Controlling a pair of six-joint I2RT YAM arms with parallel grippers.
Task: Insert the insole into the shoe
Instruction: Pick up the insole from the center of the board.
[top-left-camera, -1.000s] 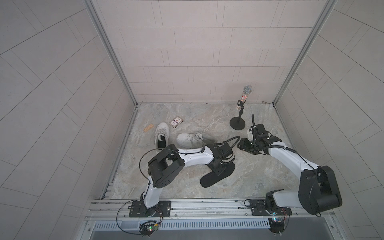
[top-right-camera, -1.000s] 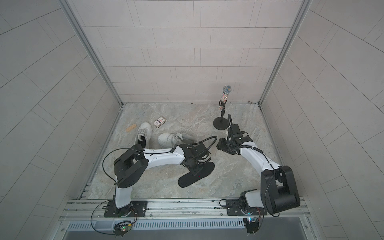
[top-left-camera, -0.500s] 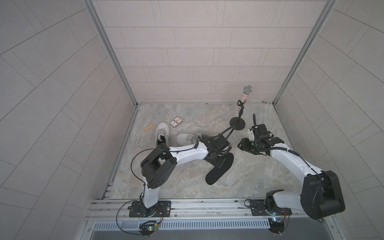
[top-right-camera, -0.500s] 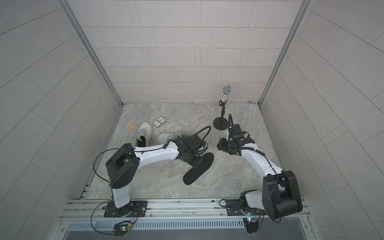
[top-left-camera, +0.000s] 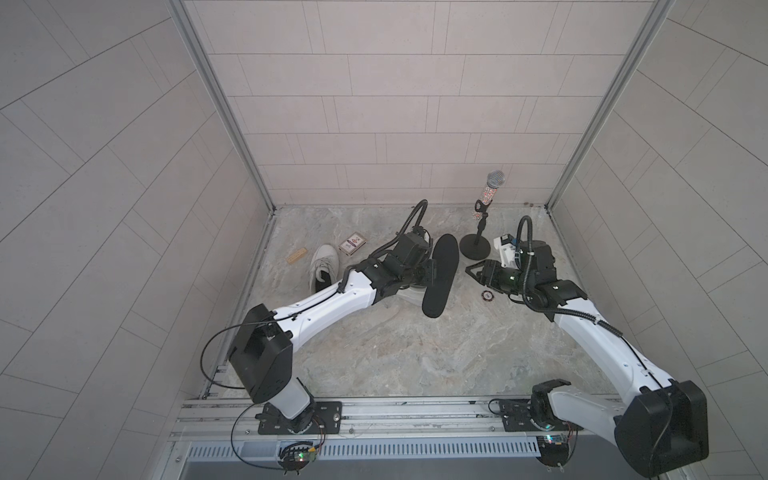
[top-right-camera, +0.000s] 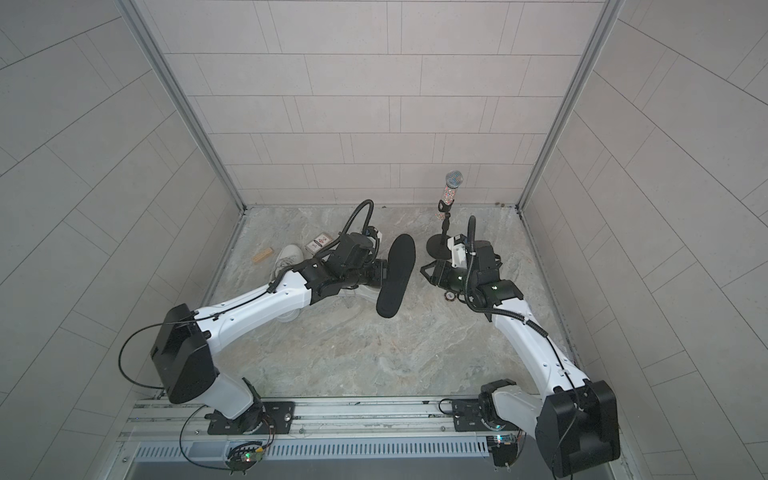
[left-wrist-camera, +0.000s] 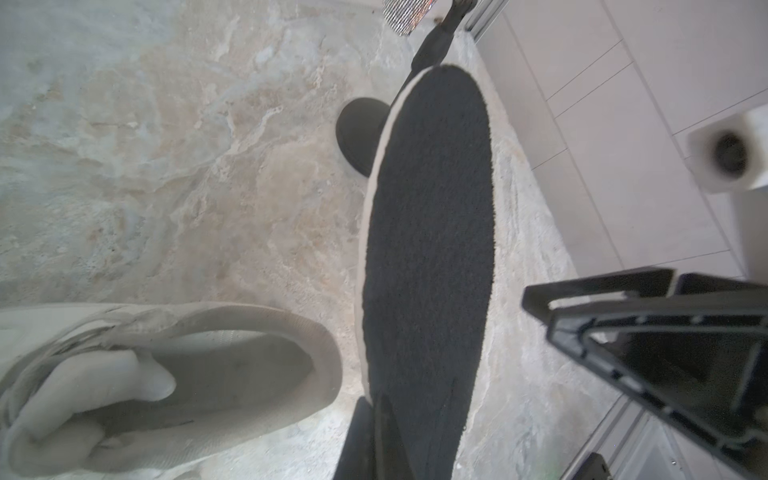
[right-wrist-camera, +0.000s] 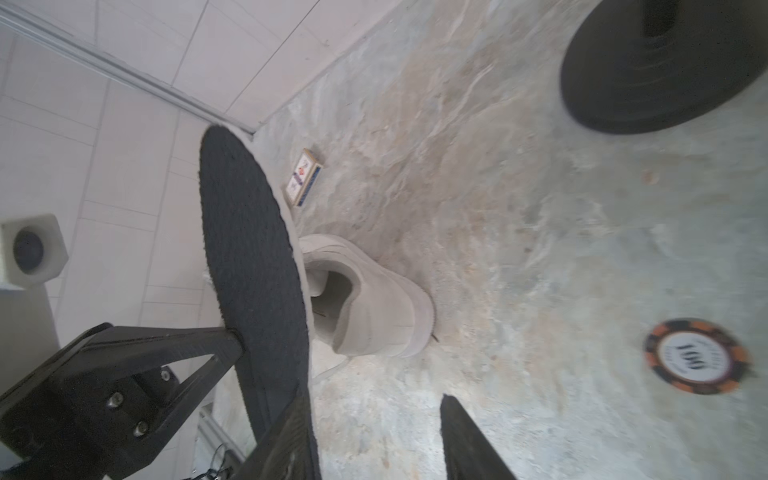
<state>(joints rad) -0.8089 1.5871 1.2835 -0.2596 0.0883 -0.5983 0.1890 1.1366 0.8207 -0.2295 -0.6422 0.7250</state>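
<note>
Your left tool (top-left-camera: 430, 272) is clenched on the insole (top-left-camera: 443, 262), which is raised off the table and tilted just beside the shoe (left-wrist-camera: 166, 374). Your right tool (top-left-camera: 473, 271) is spread and empty, near the insole.

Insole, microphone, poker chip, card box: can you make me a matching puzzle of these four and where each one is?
1 insole
2 microphone
3 poker chip
4 card box

A lying near the right gripper
B clamped in the left gripper
C upright on a stand
D lying by a white shoe, at its toe

Pairs: 1-B, 2-C, 3-A, 4-D
</note>
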